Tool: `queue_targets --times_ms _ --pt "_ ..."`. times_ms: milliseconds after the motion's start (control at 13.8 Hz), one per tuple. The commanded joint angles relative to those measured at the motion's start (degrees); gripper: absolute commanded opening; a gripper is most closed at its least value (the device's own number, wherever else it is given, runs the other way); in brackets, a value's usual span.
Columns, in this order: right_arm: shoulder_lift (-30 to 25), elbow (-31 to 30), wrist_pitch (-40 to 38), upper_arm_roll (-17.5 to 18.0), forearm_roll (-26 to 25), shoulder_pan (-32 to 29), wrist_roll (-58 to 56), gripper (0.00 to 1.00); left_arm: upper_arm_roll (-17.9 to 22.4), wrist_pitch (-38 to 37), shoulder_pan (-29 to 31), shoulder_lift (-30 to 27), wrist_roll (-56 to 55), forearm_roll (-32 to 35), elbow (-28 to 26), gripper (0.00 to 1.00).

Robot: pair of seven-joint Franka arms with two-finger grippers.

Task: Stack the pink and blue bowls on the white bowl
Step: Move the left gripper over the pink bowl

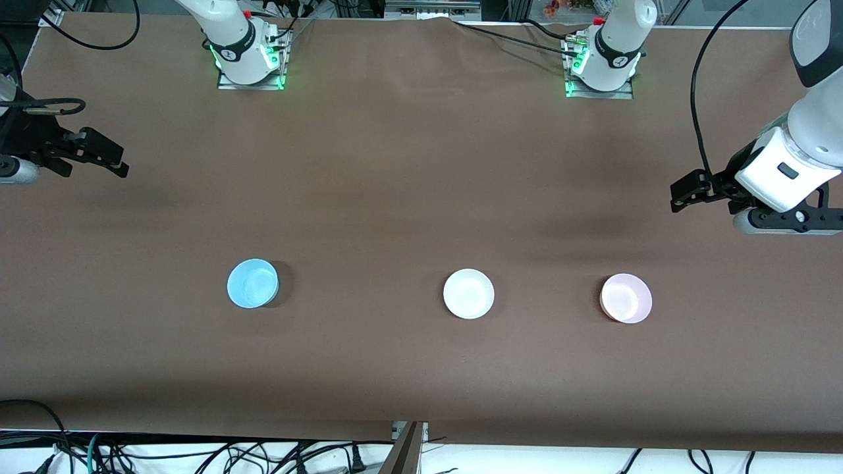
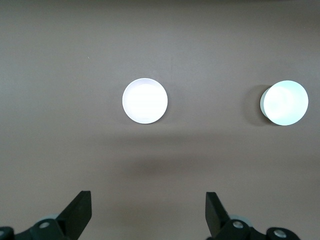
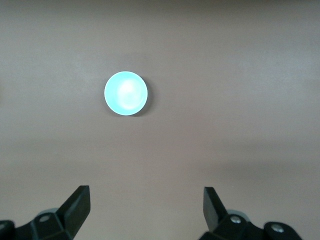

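Three small bowls stand in a row on the brown table. The blue bowl [image 1: 253, 283] [image 3: 126, 93] is toward the right arm's end, the white bowl [image 1: 468, 293] [image 2: 285, 103] in the middle, and the pink bowl [image 1: 625, 298] toward the left arm's end. In the left wrist view the pink bowl [image 2: 145, 100] looks washed out, almost white. My left gripper [image 1: 681, 194] [image 2: 147, 195] hangs open and empty high over the table by the pink bowl. High over its own end, my right gripper [image 1: 124, 161] [image 3: 145, 189] is open too, with nothing in it.
The right arm's base [image 1: 249, 62] and the left arm's base [image 1: 600, 72] stand along the edge farthest from the front camera. Cables [image 1: 197, 454] and a metal bracket [image 1: 408, 447] lie past the edge nearest that camera.
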Motion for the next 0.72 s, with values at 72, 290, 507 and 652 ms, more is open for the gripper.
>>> queue_targets --times_ms 72,290,507,652 --pt "0.39 1.13 -0.19 0.08 0.84 -0.2 0.24 1.0 0.09 -0.43 0.36 0.91 0.7 -1.75 1.55 1.0" --pt "0.48 1.13 -0.19 0.08 0.84 -0.2 0.32 1.0 0.18 -0.43 0.54 1.09 0.62 -2.29 1.55 1.0" --pt "0.48 1.13 -0.19 0.08 0.84 -0.2 0.32 1.0 0.18 -0.43 0.53 1.27 0.7 -2.28 1.55 1.0" --pt "0.48 1.13 -0.19 0.08 0.84 -0.29 0.32 1.0 0.18 -0.43 0.45 1.35 0.62 -2.2 1.46 1.0"
